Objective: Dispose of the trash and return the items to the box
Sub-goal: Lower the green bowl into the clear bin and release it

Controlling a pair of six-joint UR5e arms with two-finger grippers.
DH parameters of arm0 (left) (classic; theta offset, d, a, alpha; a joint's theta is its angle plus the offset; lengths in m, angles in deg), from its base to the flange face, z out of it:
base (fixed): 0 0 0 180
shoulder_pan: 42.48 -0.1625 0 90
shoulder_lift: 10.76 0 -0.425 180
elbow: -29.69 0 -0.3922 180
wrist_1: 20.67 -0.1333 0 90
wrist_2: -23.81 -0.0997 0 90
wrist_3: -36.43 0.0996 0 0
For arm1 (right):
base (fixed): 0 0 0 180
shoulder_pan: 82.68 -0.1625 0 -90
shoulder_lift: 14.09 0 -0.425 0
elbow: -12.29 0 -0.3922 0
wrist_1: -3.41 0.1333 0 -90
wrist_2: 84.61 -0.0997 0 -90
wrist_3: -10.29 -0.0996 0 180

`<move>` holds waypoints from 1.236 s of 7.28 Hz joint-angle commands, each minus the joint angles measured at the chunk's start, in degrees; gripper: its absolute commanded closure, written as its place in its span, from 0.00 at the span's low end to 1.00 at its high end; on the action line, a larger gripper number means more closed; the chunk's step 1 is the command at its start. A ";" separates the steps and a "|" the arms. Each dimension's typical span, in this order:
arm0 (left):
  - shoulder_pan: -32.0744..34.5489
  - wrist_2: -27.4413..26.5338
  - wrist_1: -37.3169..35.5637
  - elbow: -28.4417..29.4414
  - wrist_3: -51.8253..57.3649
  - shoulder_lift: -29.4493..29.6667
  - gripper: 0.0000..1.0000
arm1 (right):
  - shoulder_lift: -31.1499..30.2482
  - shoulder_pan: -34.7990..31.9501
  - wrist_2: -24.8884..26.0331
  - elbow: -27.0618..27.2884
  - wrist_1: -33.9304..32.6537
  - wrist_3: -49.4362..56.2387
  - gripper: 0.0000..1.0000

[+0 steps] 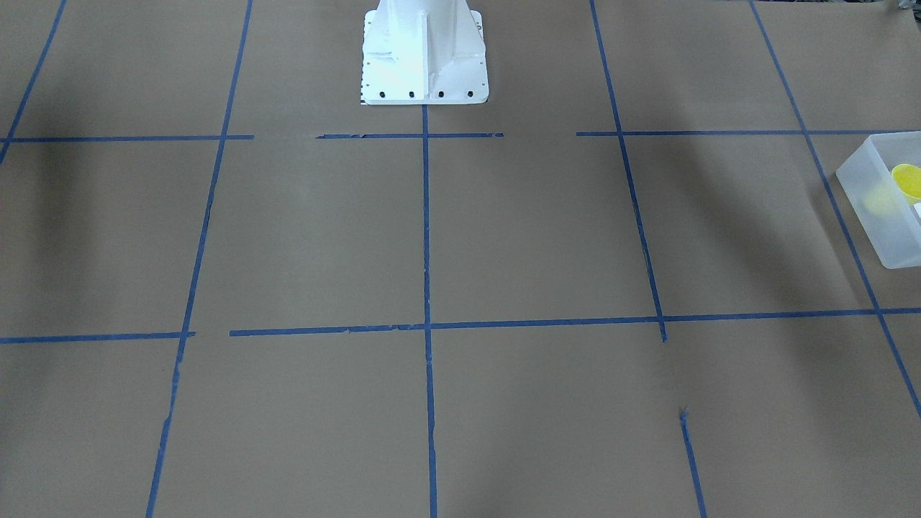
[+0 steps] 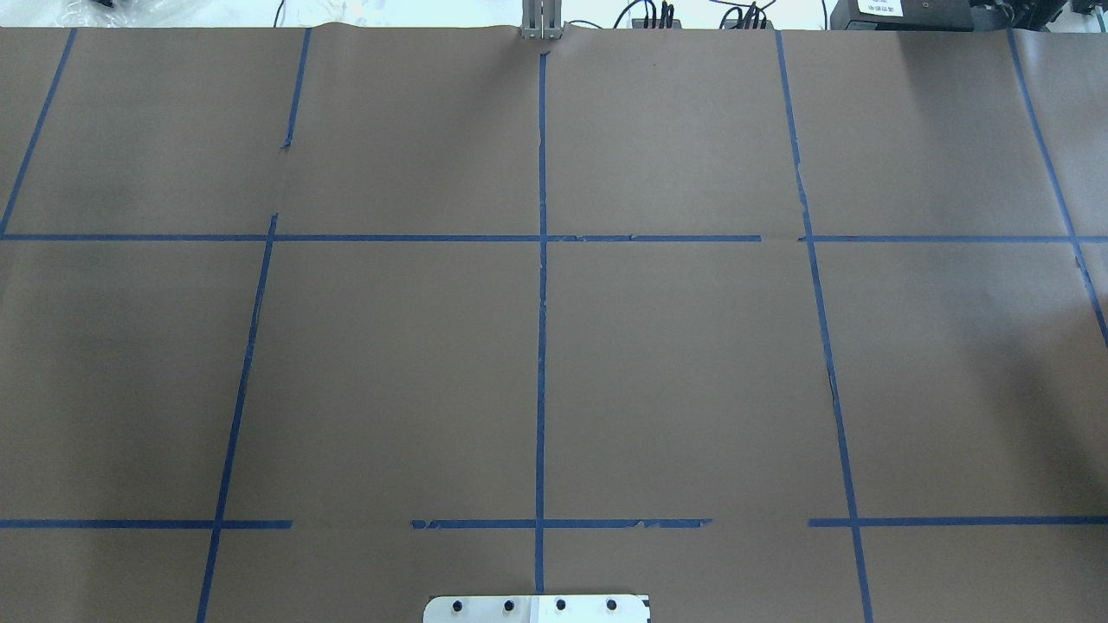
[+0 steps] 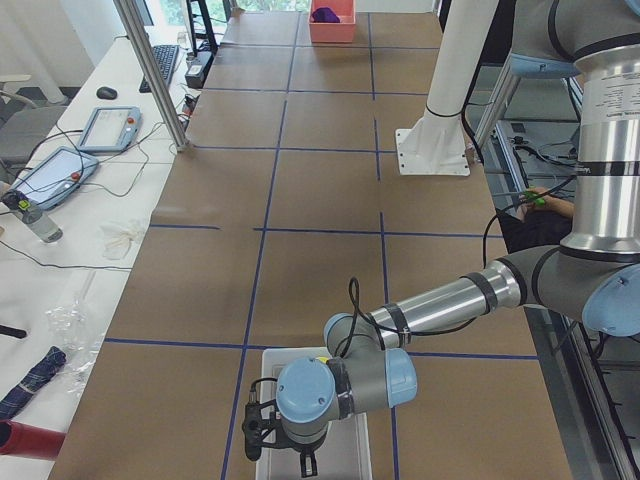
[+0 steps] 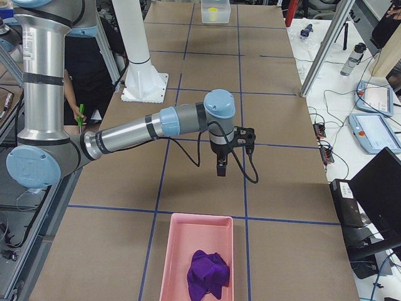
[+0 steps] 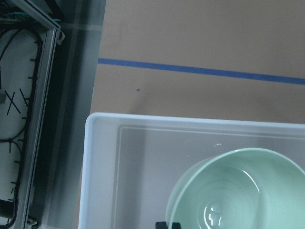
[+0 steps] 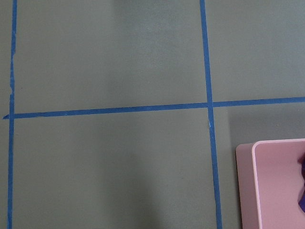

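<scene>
**A:** Where are the task's things sitting?

**B:** The yellow cup (image 1: 906,180) is sitting inside the box (image 1: 867,216), at the end of the desk (image 2: 389,363) on the robot's left. The mint-green bowl (image 5: 238,191) is showing within the box's walls in the left wrist view. I cannot tell whether it is resting on the floor of the box or hanging above it.

**A:** And the arms?

**B:** The left end effector (image 3: 300,460) is hanging over the box. Only a dark sliver is showing by the bowl's rim, but it is gripping the bowl. The right end effector (image 4: 221,169) is pointing down over bare desk, near a pink tray (image 4: 188,238) holding a purple cloth (image 4: 208,273). I cannot tell how wide it is standing.
</scene>
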 commanded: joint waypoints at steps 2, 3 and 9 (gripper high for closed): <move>-0.02 -0.12 8.95 5.70 -1.24 -0.60 0.04 | -0.09 -0.05 0.12 0.21 0.00 0.00 0.00; -0.02 -0.12 9.05 5.44 -1.33 -0.51 0.00 | -0.09 0.04 0.12 0.21 0.00 0.00 0.00; -0.11 0.23 12.88 -15.55 -1.94 0.46 0.00 | -0.26 -0.05 0.29 0.21 0.09 0.00 0.00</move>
